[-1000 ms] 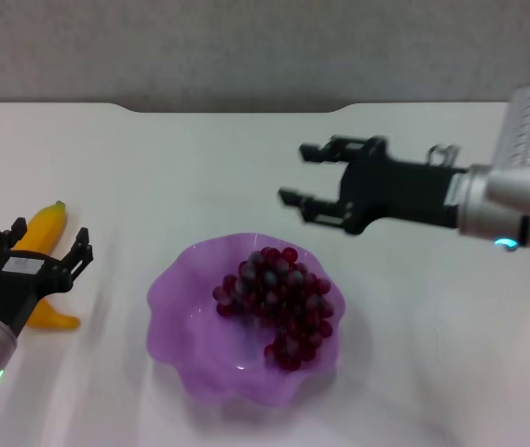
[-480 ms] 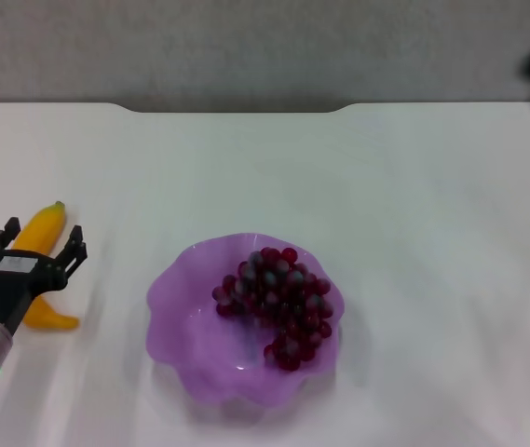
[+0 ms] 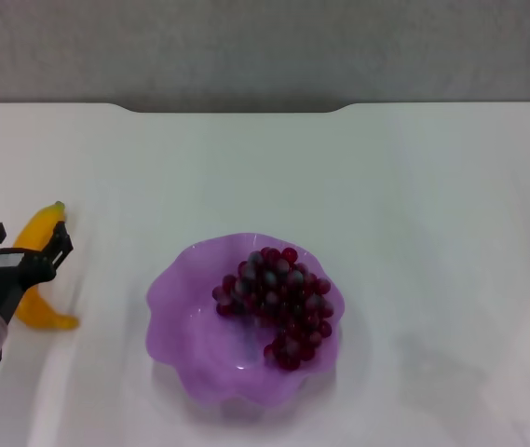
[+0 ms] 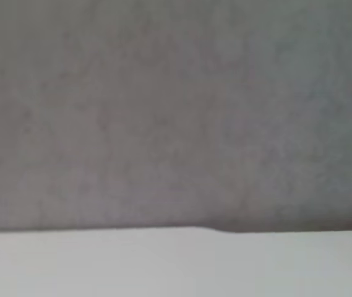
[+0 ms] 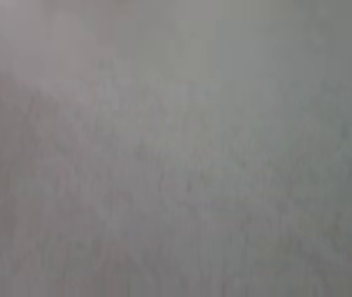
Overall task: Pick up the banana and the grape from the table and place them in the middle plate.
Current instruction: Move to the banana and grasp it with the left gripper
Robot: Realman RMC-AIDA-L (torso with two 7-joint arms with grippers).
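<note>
Banana (image 3: 35, 270) is lying on the white surface (image 3: 414, 205) at the far left of the head view, its greenish tip pointing toward the grey wall (image 3: 265, 47) and its curved yellow body running back toward the robot. The left gripper (image 3: 18, 250) is hanging directly over the banana's middle, its black fingers (image 3: 58, 244) spread apart and released, one on either side of the fruit, so that the banana's tip is showing beyond the fingers and its other end is showing behind them; whether the fingers are touching the peel cannot be told. To the right of the fingers, well apart from them, the middle plate (image 3: 176, 298) is sitting on the surface, a translucent purple dish with a wavy rim. Inside it the grape (image 3: 278, 303) bunch is resting, dark red-purple and lying lengthwise across the plate's right half. The right gripper is showing in no view. The left wrist view is giving only the grey wall above the notched far edge of the surface (image 4: 176, 266), and the right wrist view is giving only flat grey.
</note>
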